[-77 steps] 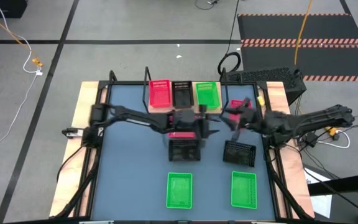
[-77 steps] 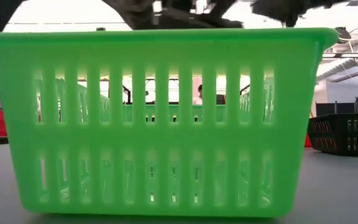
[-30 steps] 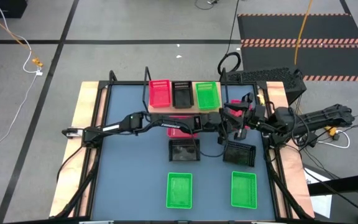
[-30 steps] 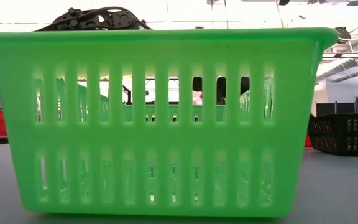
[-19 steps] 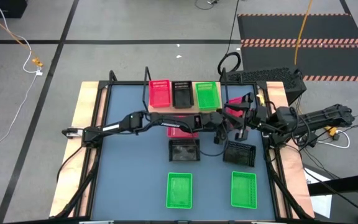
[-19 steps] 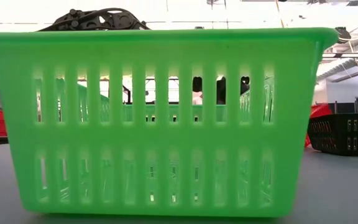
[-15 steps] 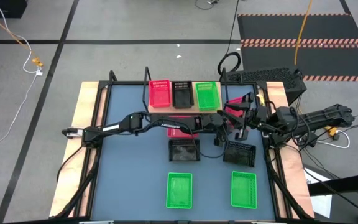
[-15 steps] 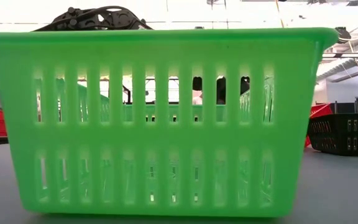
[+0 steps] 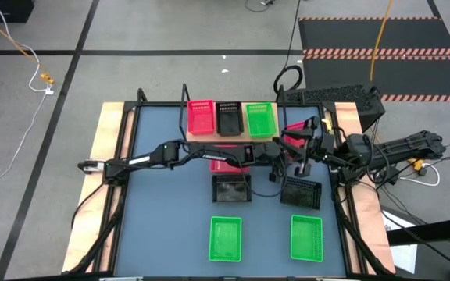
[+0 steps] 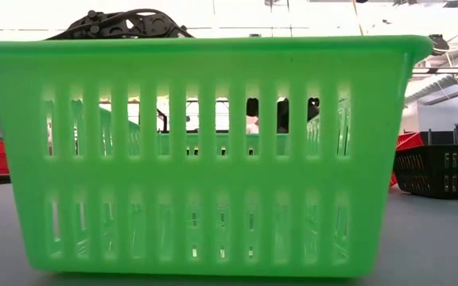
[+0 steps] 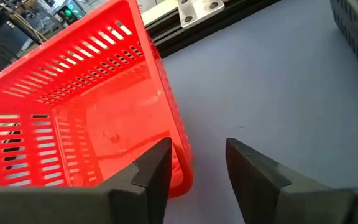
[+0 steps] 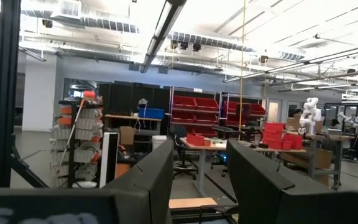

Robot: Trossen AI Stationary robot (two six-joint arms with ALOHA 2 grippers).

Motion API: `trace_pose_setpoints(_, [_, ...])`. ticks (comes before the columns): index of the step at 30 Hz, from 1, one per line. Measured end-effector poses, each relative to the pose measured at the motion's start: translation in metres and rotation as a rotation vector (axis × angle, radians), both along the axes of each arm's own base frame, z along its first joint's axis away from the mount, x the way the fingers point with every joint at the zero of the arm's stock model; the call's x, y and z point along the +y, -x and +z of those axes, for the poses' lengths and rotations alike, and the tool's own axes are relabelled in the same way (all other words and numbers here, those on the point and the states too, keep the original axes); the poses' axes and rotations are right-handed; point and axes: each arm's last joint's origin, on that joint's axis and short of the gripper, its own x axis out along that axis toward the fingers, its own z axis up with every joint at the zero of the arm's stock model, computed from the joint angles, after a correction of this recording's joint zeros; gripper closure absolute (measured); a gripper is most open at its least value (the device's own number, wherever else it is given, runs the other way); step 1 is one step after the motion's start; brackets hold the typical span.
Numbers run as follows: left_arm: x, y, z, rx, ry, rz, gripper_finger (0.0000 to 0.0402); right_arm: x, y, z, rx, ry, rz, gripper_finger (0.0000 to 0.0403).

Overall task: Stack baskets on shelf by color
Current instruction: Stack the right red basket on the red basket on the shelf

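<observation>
Red basket (image 11: 73, 106) sits near the table's right edge at 3 o'clock of the shelf (image 9: 230, 136); left gripper (image 11: 197, 168), fingers spread, straddles its wall. Judgement: seat fingers deeper over the rim before closing. Right gripper (image 12: 197, 180) hangs open, pointing away.

- grey floor (image 9: 170, 27) around the table, crossed by dark tape lines; a white cable (image 9: 30, 101) trails at the left
- black mat with striped hazard edges (image 9: 381, 43) at the far right; an orange cable (image 9: 380, 35) crosses it
- beyond the table, red storage bins (image 12: 194, 107) on racks; a blue bin (image 12: 154, 113) on a bench
</observation>
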Motion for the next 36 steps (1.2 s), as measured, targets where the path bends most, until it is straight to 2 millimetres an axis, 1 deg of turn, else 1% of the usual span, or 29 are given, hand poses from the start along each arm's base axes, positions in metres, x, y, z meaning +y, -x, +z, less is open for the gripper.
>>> trace_pose_setpoints(4, [0.001, 0.0, 0.0, -0.004, -0.001, 0.001, 0.0296, 0.0, 0.0, 0.0, 0.001, 0.0, 0.0, 0.0261])
trace_pose_setpoints(11, [0.002, 0.0, 0.001, -0.006, -0.004, 0.001, 0.0382, 0.0, 0.0, -0.001, 0.008, -0.001, 0.001, 0.0261])
trace_pose_setpoints(12, [0.002, 0.0, 0.001, -0.004, -0.011, -0.004, 0.0388, 0.0, 0.0, -0.001, 0.008, -0.001, 0.001, 0.0261])
trace_pose_setpoints(15, [0.002, 0.0, 0.0, 0.006, -0.069, -0.039, 0.0385, 0.0, 0.0, -0.001, 0.008, -0.001, 0.001, 0.0261])
trace_pose_setpoints(19, [-0.006, 0.0, 0.0, 0.024, -0.167, -0.097, 0.0375, 0.0, 0.0, -0.001, 0.011, -0.001, 0.001, 0.0261])
trace_pose_setpoints(22, [-0.014, 0.0, 0.008, 0.029, -0.196, -0.116, 0.0384, 0.0, -0.001, -0.002, 0.017, 0.0, 0.001, 0.0261])
trace_pose_setpoints(25, [-0.022, 0.002, 0.029, 0.029, -0.18, -0.118, 0.0393, 0.0, 0.0, -0.002, 0.03, 0.02, -0.006, 0.0261])
trace_pose_setpoints(29, [-0.033, 0.011, 0.068, 0.041, -0.146, -0.107, 0.0387, -0.001, 0.006, -0.002, 0.052, 0.045, -0.014, 0.0261])
trace_pose_setpoints(32, [-0.04, 0.021, 0.097, 0.082, -0.154, -0.069, 0.0393, -0.002, 0.014, -0.001, 0.063, 0.044, -0.007, 0.0261])
trace_pose_setpoints(36, [-0.049, 0.038, 0.135, 0.112, -0.142, 0.003, 0.039, 0.001, 0.025, 0.002, 0.055, 0.026, 0.027, 0.0261])
